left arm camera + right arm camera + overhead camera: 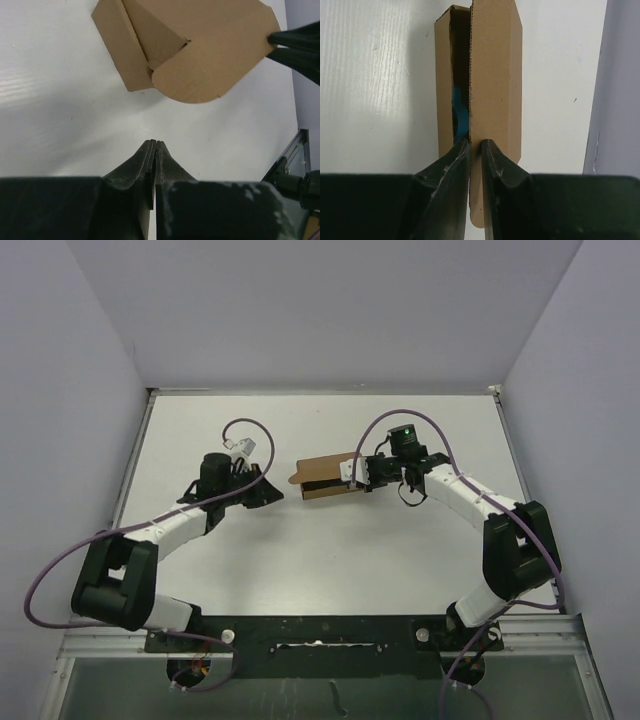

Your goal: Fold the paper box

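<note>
The paper box is a brown cardboard piece held up over mid-table between the arms, part folded. In the left wrist view the paper box shows a rounded flap and an inner triangular fold. My right gripper is shut on the box's near flap; the flap stands edge-on between the two black fingers. Something blue sits inside the open box. My left gripper is shut with nothing in it, its tips pressed together a short way off the box's left end, not touching it.
White walls close in the table on the left, back and right. The arms' cables loop above both wrists. The right gripper's fingertips show at the right edge of the left wrist view.
</note>
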You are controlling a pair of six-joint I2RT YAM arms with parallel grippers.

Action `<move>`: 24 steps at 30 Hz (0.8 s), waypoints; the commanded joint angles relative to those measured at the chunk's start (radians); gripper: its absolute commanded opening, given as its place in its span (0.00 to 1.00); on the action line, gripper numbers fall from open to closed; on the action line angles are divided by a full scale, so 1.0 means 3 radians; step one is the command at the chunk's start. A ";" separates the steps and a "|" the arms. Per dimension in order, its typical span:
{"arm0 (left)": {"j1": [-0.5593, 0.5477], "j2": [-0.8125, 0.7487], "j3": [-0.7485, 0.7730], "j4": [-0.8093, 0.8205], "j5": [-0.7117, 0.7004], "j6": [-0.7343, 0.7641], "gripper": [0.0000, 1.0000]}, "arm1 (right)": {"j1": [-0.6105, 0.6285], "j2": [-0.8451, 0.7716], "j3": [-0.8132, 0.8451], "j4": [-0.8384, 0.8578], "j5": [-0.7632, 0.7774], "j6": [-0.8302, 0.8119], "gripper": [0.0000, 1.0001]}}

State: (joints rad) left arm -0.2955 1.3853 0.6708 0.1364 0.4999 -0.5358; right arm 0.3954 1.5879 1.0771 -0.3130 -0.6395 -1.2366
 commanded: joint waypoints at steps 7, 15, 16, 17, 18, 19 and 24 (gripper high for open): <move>-0.0179 0.0796 0.0046 0.1490 -0.0584 -0.0965 0.00 | 0.0022 -0.0086 -0.0059 0.0125 -0.0147 0.0118 0.15; -0.0181 0.1221 0.0019 0.1960 -0.0577 -0.1346 0.06 | 0.0023 -0.0087 -0.0076 0.0141 -0.0178 0.0139 0.15; -0.0182 0.1250 0.0020 0.1988 -0.0573 -0.1368 0.07 | 0.0026 -0.0088 -0.0077 0.0141 -0.0179 0.0135 0.15; -0.0181 0.1274 0.0016 0.2023 -0.0560 -0.1384 0.09 | 0.0024 -0.0083 -0.0077 0.0141 -0.0179 0.0139 0.15; -0.0181 0.1297 0.0010 0.2073 -0.0550 -0.1407 0.11 | 0.0025 -0.0082 -0.0078 0.0143 -0.0179 0.0141 0.15; -0.0180 0.1313 0.0002 0.2114 -0.0541 -0.1432 0.12 | 0.0027 -0.0081 -0.0078 0.0148 -0.0183 0.0140 0.15; -0.0181 0.1393 -0.0007 0.2241 -0.0499 -0.1520 0.19 | 0.0025 -0.0070 -0.0076 0.0146 -0.0190 0.0147 0.15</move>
State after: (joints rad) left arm -0.3496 1.7737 0.6617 0.6815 0.3405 -0.9554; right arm 0.3954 1.5879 1.0630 -0.2840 -0.6601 -1.2106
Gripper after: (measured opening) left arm 0.171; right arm 0.153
